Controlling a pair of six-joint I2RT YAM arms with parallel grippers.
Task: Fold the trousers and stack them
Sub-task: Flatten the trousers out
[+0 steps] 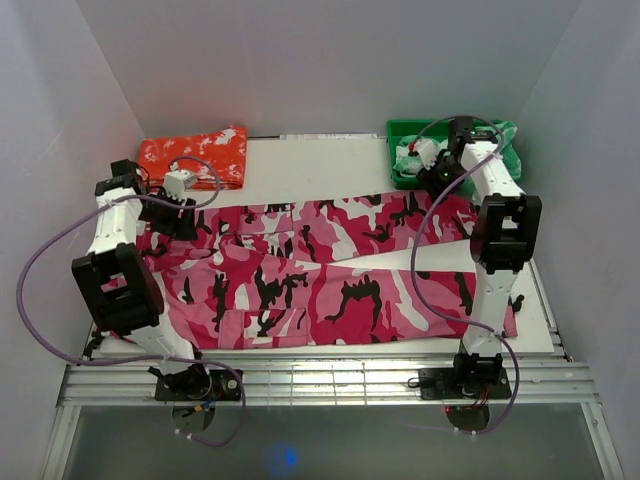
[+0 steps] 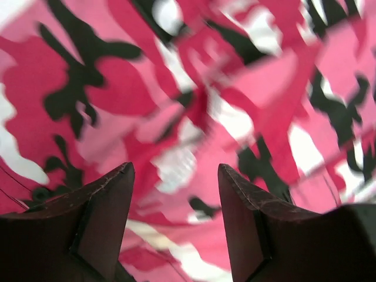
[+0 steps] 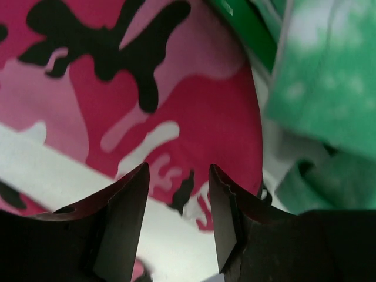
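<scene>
Across the counter's (image 1: 320, 160) middle, the trousers (image 1: 330, 280) lie spread flat, waist at the left edge and both legs reaching toward the right edge. The soft camouflage cloth is lightly wrinkled. A bare white strip runs along the far edge. The left gripper (image 2: 175, 170) hangs over the waist and the right gripper (image 3: 179, 170) over a leg end, each with its fingers apart and empty. An orange garment (image 1: 195, 155) and a green garment (image 1: 500, 140) occupy the far corners.

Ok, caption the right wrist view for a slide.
Open right hand over the end of the pink camouflage trousers, green garment alongside.
</scene>
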